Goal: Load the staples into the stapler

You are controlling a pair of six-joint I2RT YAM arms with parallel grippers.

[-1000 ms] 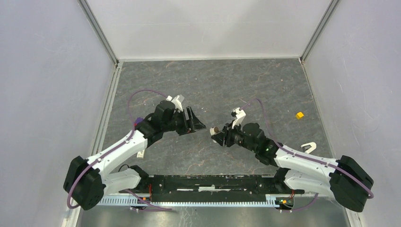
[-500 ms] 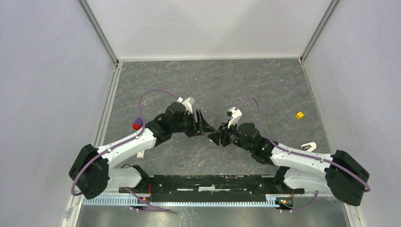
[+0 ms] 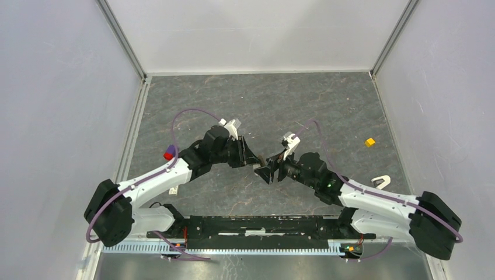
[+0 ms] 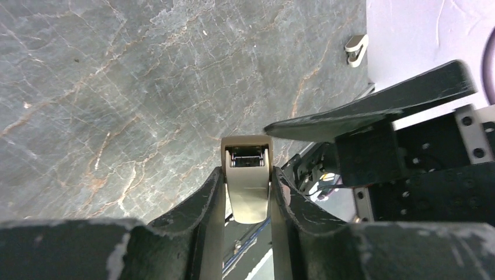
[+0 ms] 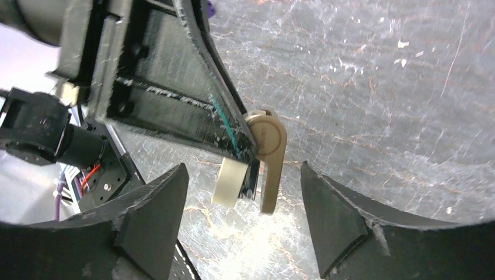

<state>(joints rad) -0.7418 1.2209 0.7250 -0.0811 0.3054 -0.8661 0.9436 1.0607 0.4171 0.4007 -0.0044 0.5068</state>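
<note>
Stapler [image 4: 247, 186]: small, beige, held above the desk [image 3: 327, 111].
Left fingers [image 4: 205, 210]: pinched on its flat sides.
Right fingers [image 5: 153, 219]: spread, flanking it, untouched.
Handling: judged light, rigid, smooth; hinged top may swing; flat sides are best gripped.
Staples: not discerned.

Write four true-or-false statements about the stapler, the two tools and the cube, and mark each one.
1. The left tool is clamped on the beige stapler. True.
2. The right tool is shut on the stapler. False: its jaws stand open on either side of it, with gaps showing.
3. The yellow cube lies on the table on the right arm's side. True.
4. The stapler lies flat on the table. False: the left tool holds it up off the surface.
</note>
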